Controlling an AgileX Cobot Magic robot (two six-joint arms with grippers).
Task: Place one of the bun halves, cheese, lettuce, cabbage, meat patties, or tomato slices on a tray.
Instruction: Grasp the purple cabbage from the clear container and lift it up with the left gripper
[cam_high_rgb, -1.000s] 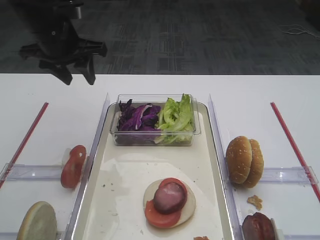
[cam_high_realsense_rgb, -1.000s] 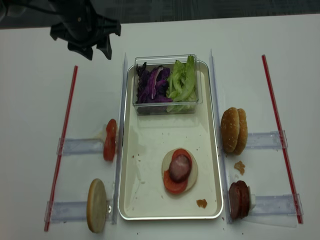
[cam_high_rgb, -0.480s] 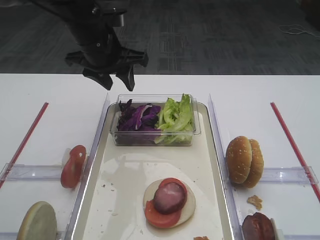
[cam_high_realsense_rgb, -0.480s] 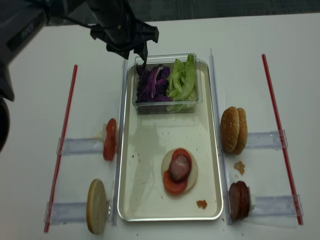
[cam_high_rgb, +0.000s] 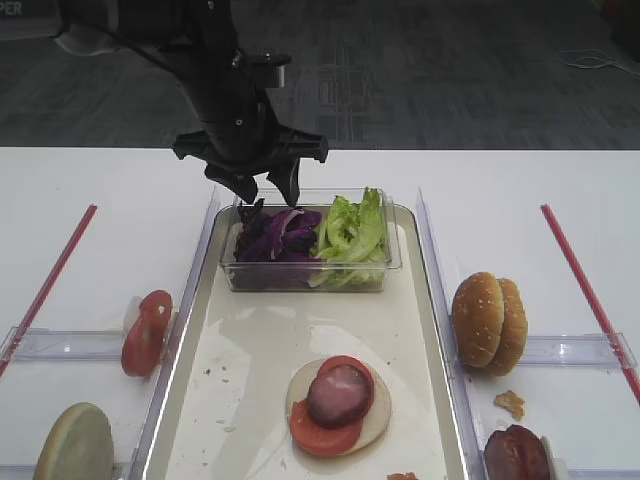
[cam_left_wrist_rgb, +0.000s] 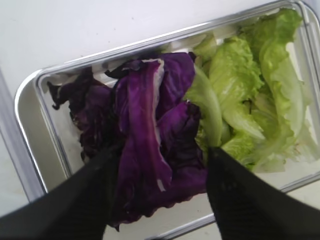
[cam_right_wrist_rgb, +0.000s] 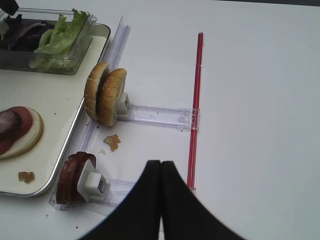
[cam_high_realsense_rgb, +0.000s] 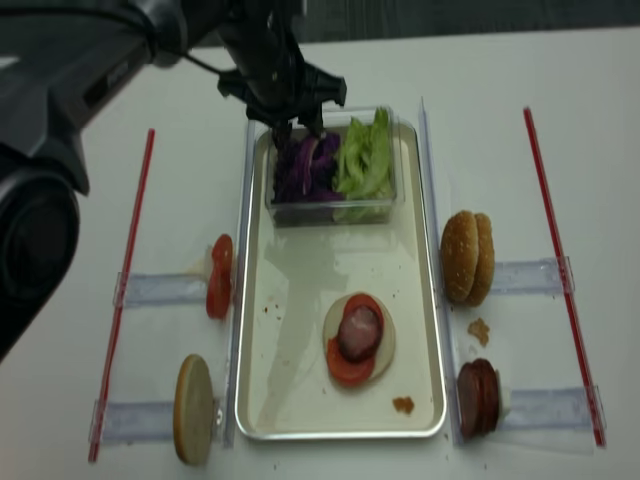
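Purple cabbage (cam_left_wrist_rgb: 150, 150) lies directly beneath the left gripper (cam_left_wrist_rgb: 157, 187), whose fingers are spread apart.

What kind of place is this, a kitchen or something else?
Probably a lab or test bench set up as a burger-making station, not a real kitchen. A bare white table holds a tray, buns stand in clear plastic holders, and grey office carpet lies beyond the table.

A clear plastic tub (cam_high_rgb: 232, 268) sits between two red strips (cam_high_rgb: 50, 282) (cam_high_rgb: 588, 288) on the white table (cam_high_rgb: 500, 180).
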